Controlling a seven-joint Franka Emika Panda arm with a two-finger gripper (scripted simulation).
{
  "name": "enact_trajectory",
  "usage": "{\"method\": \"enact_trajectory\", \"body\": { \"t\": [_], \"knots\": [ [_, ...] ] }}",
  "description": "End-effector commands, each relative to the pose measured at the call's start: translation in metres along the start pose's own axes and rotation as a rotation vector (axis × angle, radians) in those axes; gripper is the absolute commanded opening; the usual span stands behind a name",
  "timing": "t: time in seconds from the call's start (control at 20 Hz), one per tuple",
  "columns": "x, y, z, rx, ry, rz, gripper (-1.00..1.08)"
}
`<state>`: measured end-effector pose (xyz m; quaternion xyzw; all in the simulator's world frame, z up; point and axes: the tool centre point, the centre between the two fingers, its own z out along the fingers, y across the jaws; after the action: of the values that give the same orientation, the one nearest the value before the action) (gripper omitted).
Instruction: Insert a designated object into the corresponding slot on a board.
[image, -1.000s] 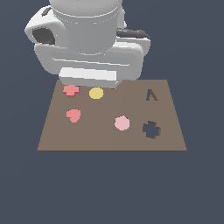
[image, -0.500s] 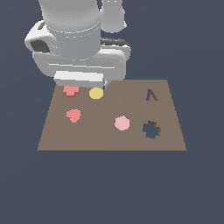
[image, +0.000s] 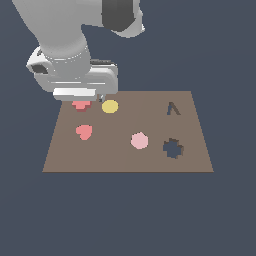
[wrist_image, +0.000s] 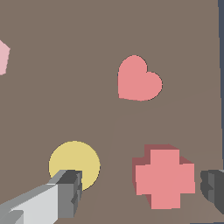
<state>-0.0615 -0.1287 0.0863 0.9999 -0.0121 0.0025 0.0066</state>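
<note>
The coral-red cross (wrist_image: 164, 177) lies flat on the brown board (image: 125, 161), near its far corner on the exterior view's left. In the exterior view the robot hand covers only the top edge of the cross (image: 81, 105). My gripper (wrist_image: 140, 190) is open and hovers low over it, with one grey finger (wrist_image: 65, 192) on the yellow-disc side and the other (wrist_image: 214, 188) on the opposite side, neither touching the cross. The notched dark slot (image: 173, 148) sits far off, toward the board's near corner on the exterior view's right.
A yellow disc (image: 110, 106) lies close beside the cross, partly under one finger in the wrist view. A coral-red heart (image: 84, 131), a pale pink rounded piece (image: 139, 141) and a narrow "A"-like cut-out (image: 172, 108) are also on the board.
The arm has swung toward the exterior view's left and come down, so the hand now sits over the cross. The pieces on the board have not moved.
</note>
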Motion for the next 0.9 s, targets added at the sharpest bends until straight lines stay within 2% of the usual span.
{"method": "enact_trajectory", "body": {
  "t": [0.0,0.35,0.85],
  "knots": [
    [-0.009,0.013,0.013,0.005,-0.001,-0.007,1.0],
    [-0.022,0.033,0.035,0.012,-0.004,-0.017,1.0],
    [-0.023,0.035,0.038,0.013,-0.006,-0.017,1.0]
  ]
}}
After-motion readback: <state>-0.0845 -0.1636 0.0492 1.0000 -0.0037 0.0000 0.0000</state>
